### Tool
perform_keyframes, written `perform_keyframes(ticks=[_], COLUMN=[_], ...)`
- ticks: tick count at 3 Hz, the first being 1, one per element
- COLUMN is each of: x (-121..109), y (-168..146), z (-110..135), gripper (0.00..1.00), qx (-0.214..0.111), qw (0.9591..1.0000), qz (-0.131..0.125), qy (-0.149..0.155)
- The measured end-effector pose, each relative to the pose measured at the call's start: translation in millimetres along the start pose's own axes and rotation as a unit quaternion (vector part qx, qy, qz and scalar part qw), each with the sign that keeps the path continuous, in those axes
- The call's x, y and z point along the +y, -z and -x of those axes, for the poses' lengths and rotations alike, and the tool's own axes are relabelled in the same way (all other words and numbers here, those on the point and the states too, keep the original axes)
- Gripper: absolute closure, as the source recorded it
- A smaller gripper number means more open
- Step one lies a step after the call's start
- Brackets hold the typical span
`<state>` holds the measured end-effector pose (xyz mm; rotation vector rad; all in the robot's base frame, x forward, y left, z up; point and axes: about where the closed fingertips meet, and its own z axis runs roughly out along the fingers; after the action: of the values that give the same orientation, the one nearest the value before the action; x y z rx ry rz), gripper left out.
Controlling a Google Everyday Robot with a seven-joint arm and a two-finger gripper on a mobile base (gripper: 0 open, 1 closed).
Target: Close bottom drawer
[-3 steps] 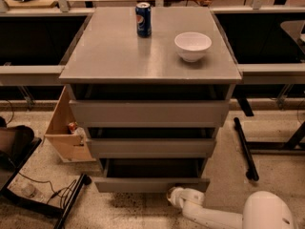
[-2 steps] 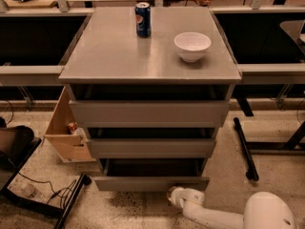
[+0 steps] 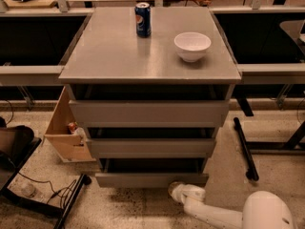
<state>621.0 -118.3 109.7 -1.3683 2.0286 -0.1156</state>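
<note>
The bottom drawer (image 3: pixel 151 179) is the lowest of three grey drawers in the grey cabinet (image 3: pixel 150 106). Its flat handleless front stands slightly further out than the drawer above, with a dark gap over it. My white arm comes in from the bottom right. The gripper (image 3: pixel 177 190) is low near the floor, right below the drawer front's right part, close to or touching its lower edge.
A blue soda can (image 3: pixel 142 19) and a white bowl (image 3: pixel 192 46) stand on the cabinet top. A wooden box (image 3: pixel 66 132) leans at the cabinet's left. A black stand with cables (image 3: pixel 47 197) lies on the floor at left, black table legs (image 3: pixel 245 149) at right.
</note>
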Motion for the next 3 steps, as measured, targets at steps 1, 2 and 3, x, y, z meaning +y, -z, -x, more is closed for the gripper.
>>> perform_keyframes(ticks=[1,2,3], x=[0.0,0.0,0.1], y=[0.0,0.0,0.0], z=[0.0,0.0,0.0], gripper=[0.82,0.51,0.28], qx=[0.0,0.0,0.0], qw=[1.0,1.0,1.0], qz=[0.0,0.0,0.0], qy=[0.0,0.0,0.0])
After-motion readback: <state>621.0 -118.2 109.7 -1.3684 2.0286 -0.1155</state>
